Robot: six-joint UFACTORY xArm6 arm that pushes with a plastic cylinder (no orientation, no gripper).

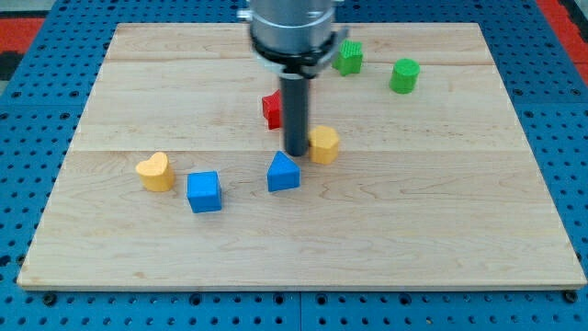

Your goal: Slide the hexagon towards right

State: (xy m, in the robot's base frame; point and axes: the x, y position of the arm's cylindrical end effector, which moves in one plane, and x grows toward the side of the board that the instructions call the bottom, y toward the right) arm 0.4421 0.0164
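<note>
Wood board [441, 230], pale and planked, lies on a blue pegboard surface [28, 110]. At mid-board my tip [296, 153], the lower end of a straight dark rod with nothing to open or grasp, touches or nearly touches the left side of the yellow hexagon block [324, 144]. Just below-left of the tip sits a blue triangular block [283, 172]. A red block [271, 108], its shape partly hidden by the rod, lies above. Toward the view's left are a yellow heart-shaped block [155, 171] and a blue cube [204, 191]. Near the top right stand a green, perhaps star-shaped block [348, 57] and a green cylinder [404, 75].
</note>
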